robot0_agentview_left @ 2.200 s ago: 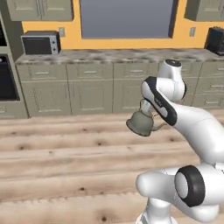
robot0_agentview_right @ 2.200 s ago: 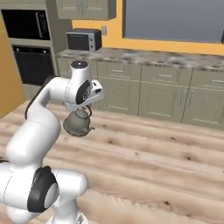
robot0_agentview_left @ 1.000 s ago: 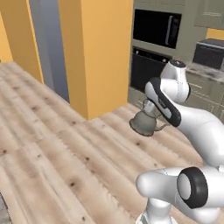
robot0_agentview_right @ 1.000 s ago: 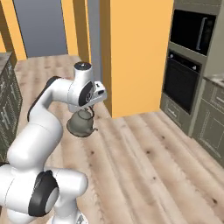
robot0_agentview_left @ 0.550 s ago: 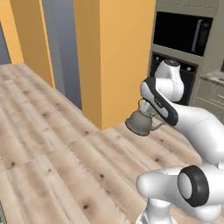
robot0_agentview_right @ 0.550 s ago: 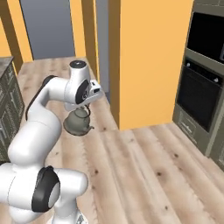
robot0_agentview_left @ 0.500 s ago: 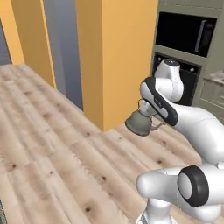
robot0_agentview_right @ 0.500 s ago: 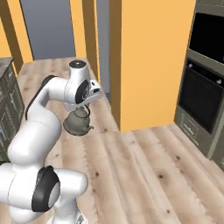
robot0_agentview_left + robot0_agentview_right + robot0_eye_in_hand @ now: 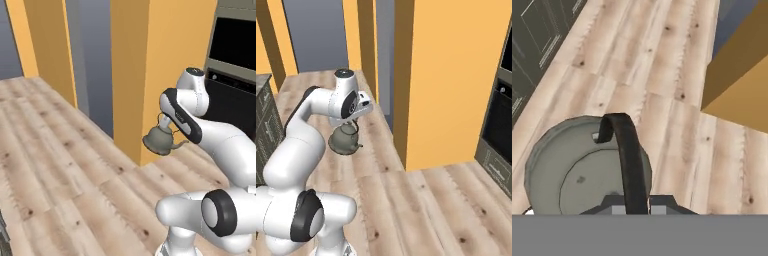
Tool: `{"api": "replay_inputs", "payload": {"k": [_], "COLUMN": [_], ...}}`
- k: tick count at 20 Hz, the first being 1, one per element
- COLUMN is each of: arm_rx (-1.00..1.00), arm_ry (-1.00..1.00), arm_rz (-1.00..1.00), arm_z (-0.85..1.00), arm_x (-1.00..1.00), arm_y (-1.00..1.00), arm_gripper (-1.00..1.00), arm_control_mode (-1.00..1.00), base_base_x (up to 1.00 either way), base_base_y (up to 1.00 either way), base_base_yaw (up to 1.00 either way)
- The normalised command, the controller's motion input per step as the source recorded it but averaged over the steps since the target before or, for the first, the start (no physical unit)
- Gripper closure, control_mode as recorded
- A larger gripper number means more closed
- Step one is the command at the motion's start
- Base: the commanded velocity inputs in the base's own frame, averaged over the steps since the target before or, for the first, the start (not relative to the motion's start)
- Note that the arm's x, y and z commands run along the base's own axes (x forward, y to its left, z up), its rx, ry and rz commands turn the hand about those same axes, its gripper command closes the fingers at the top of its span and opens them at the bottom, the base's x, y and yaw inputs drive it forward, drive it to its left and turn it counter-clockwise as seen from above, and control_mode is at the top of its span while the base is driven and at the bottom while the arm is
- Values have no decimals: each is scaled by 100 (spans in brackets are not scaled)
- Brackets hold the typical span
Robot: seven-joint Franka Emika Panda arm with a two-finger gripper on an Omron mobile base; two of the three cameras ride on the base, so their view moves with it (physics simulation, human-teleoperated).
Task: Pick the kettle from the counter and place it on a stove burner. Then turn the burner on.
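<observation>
The gripper (image 9: 635, 202) is closed on the kettle's thin arched handle (image 9: 628, 160), its two fingers pinching the dark band from either side at the bottom of the hand view; in the left base view the gripper (image 9: 163, 117) is mostly hidden behind the arm's forearm, and in the right base view the gripper (image 9: 357, 119) sits just under the white wrist. The kettle (image 9: 160, 139) hangs below it in mid-air, well clear of the floor, carried by nothing but the handle. It is a small squat grey-green pot with its curved spout (image 9: 179, 145) pointing toward the robot's body in the left base view; in the right base view the kettle (image 9: 344, 140) shows its rounded side. From the hand view the kettle (image 9: 577, 172) is seen from above, its round lid in place, so what is inside cannot be told; its lower part is cut off at the bottom of that view. Beneath it runs a pale wooden plank floor (image 9: 60, 170). Just beyond the kettle stands a tall orange wall block (image 9: 155, 60), with a grey opening (image 9: 318, 32) beside it. A dark built-in oven (image 9: 235, 75) is cut off at the right edge of the left base view, and a dark cabinet front (image 9: 263, 125) is partly cut off at the left edge of the right base view.
</observation>
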Motion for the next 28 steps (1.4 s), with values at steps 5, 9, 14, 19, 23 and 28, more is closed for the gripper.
{"api": "replay_inputs", "payload": {"k": [5,9,14,19,23,28], "arm_rx": [0,0,0,0,0,0], "arm_ry": [0,0,0,0,0,0], "arm_rz": [0,0,0,0,0,0], "arm_z": [0,0,0,0,0,0], "arm_x": [0,0,0,0,0,0], "arm_y": [0,0,0,0,0,0], "arm_gripper": [100,100,100,100,100,100], "arm_control_mode": [100,100,100,100,100,100], "base_base_x": [100,100,40,1,0,0], "base_base_y": [33,3,-11,-6,-18,-56], "base_base_yaw": [13,32,72,82,77,60]}}
